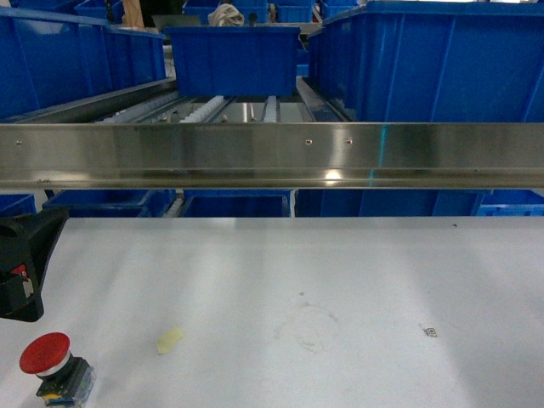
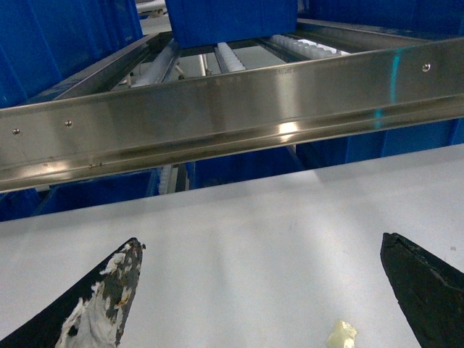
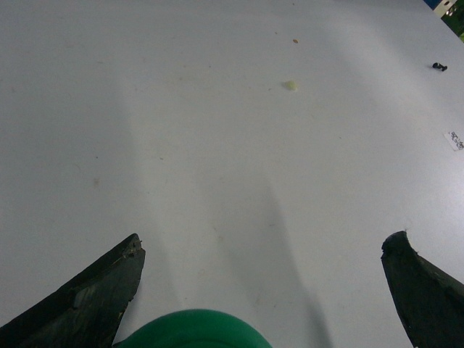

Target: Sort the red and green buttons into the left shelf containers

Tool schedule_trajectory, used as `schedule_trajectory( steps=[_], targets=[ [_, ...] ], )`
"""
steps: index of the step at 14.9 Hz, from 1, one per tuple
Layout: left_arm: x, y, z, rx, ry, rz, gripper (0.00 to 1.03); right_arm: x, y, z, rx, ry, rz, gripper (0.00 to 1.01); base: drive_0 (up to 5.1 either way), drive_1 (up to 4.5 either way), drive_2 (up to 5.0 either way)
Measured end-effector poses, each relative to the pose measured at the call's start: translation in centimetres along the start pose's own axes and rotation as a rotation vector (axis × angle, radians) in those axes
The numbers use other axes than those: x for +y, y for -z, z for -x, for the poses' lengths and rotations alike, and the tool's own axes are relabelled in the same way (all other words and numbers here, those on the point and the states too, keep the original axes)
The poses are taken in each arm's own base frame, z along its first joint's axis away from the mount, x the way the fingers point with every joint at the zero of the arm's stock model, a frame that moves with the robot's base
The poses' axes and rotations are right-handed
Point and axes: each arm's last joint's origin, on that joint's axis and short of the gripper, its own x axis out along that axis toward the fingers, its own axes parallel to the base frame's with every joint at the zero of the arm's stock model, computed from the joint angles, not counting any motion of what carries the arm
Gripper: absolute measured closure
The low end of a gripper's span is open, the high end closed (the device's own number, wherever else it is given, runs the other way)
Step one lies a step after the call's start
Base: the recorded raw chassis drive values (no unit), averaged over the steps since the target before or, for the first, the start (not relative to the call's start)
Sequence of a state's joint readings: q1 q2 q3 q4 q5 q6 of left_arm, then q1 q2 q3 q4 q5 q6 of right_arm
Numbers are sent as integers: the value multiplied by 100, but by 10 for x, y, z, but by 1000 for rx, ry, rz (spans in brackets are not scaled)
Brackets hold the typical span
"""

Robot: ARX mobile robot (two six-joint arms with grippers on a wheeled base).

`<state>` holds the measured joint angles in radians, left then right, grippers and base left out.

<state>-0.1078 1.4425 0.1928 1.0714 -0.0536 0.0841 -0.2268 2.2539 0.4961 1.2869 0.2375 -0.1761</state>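
Observation:
The red button (image 1: 47,357), with a wide mushroom cap on a dark block base, stands on the white table at the bottom left of the head view. Just above it at the left edge is the black body of my left arm (image 1: 24,263). In the left wrist view my left gripper (image 2: 259,246) is open over bare table and faces the shelf. My right gripper (image 3: 264,243) is open too. The green button's round cap (image 3: 192,332) shows at the bottom edge between its fingers, apart from both. Blue left shelf containers (image 1: 76,64) stand behind the rail.
A steel rail (image 1: 272,157) fronts the roller shelf across the whole view. More blue bins stand at centre (image 1: 231,59) and right (image 1: 433,59). A pale tape scrap (image 1: 169,341) lies near the red button. A small label (image 1: 431,331) and a black screw (image 3: 439,67) lie on the table.

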Motion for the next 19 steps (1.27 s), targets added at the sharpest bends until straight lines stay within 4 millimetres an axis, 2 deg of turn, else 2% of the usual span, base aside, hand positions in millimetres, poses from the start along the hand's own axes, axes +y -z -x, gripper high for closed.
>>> schedule_trajectory(
  steps=[6, 7, 9, 12, 13, 16, 19],
  targets=[
    [0, 0, 0, 0, 0, 0, 5, -1, 7, -3, 28, 21, 9, 3, 0, 0, 0],
    [0, 0, 0, 0, 0, 0, 5, -1, 7, -3, 28, 21, 10, 9, 0, 0, 0],
    [0, 0, 0, 0, 0, 0, 5, -1, 7, -3, 28, 21, 11, 35, 0, 0, 0],
    [0, 0, 0, 0, 0, 0, 5, -1, 7, -3, 27, 22, 10, 67, 0, 0, 0],
    [0, 0, 0, 0, 0, 0, 5, -1, 7, -3, 27, 22, 11, 74, 0, 0, 0],
    [0, 0, 0, -1, 0, 0, 5, -2, 7, -1, 27, 18, 11, 74, 0, 0, 0],
    [0, 0, 0, -1, 0, 0, 5, -3, -8, 17, -24, -37, -1, 74, 0, 0, 0]
  ],
)
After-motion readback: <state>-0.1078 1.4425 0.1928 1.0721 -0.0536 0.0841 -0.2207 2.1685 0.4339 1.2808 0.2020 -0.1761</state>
